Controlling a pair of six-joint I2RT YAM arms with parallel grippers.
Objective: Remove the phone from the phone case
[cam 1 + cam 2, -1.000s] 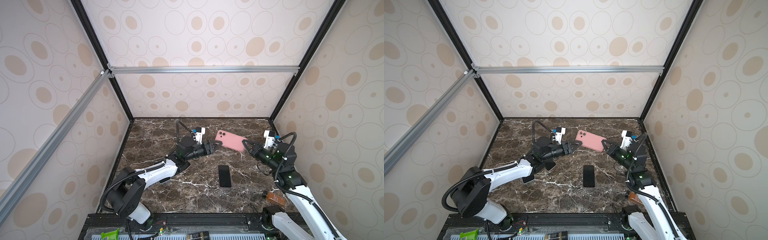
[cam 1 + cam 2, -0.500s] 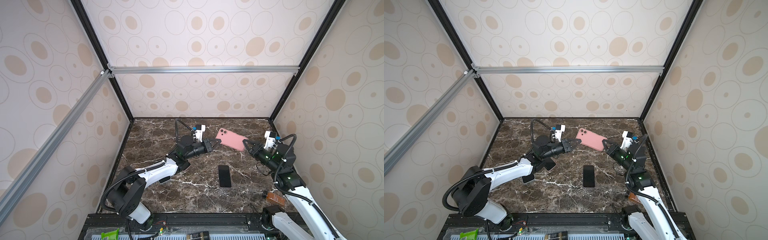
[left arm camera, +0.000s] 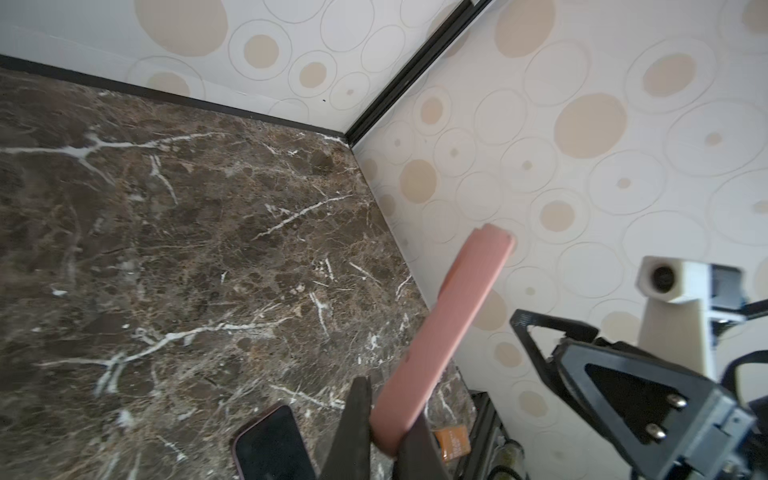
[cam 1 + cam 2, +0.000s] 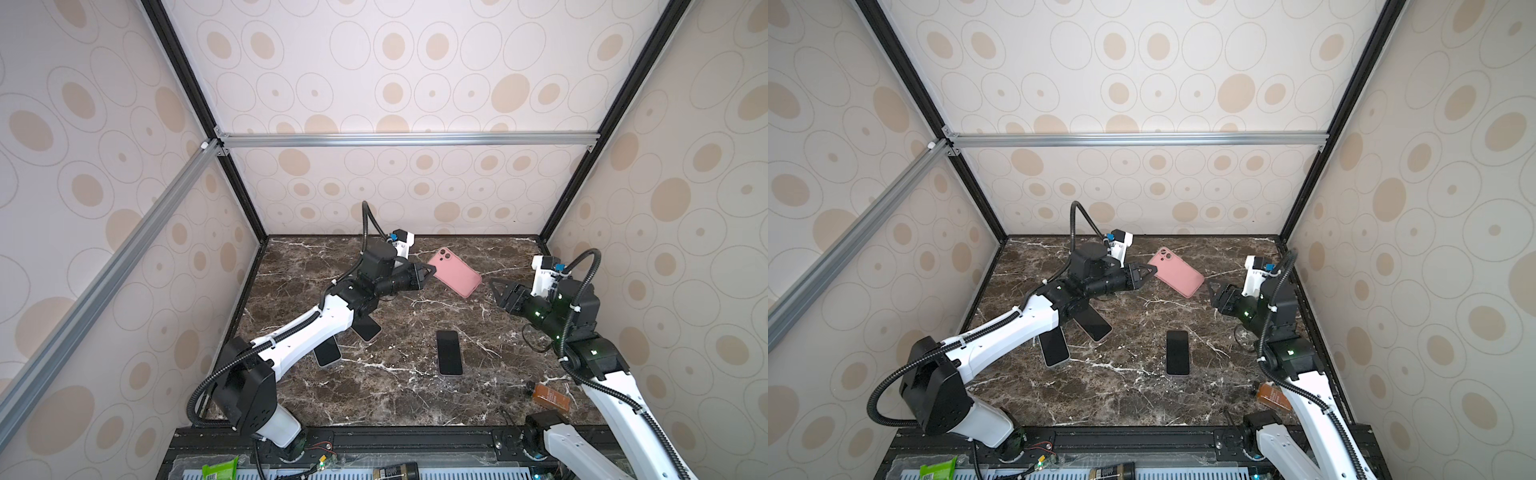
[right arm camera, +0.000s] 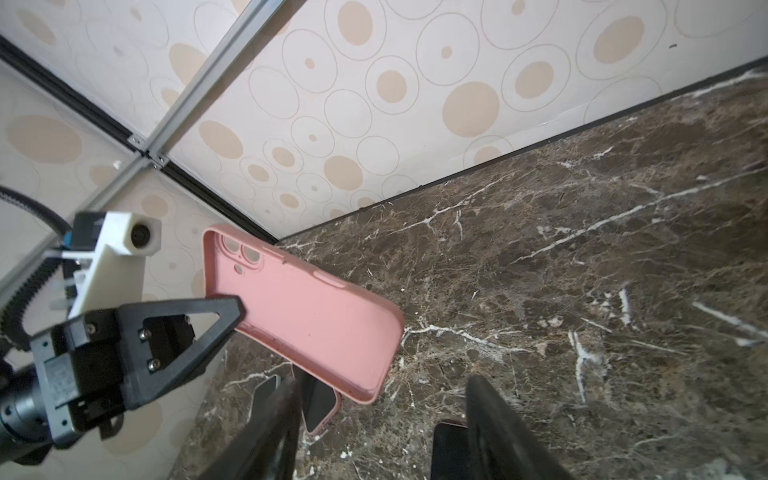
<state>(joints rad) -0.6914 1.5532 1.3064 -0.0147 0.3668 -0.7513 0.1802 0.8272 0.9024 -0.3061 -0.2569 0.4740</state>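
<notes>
The pink phone case (image 4: 455,272) (image 4: 1177,272) hangs above the back of the marble table, and it looks hollow in the right wrist view (image 5: 307,307). My left gripper (image 4: 430,270) (image 3: 388,409) is shut on its edge near the camera cutouts. Just off the case's other end, my right gripper (image 4: 496,289) (image 5: 382,380) stands open, its fingers not touching the case. A phone (image 4: 449,352) (image 4: 1177,352) with a black screen lies flat in the middle of the table, apart from both grippers.
Two more phones (image 4: 368,328) (image 4: 328,355) lie screen up, partly hidden under my left arm. An orange-brown packet (image 4: 550,397) sits at the front right by my right arm's base. Patterned walls close in the table on three sides.
My right gripper has opened and let go of the case's end. My left gripper shut on the case's camera end and keeps hold of it.
</notes>
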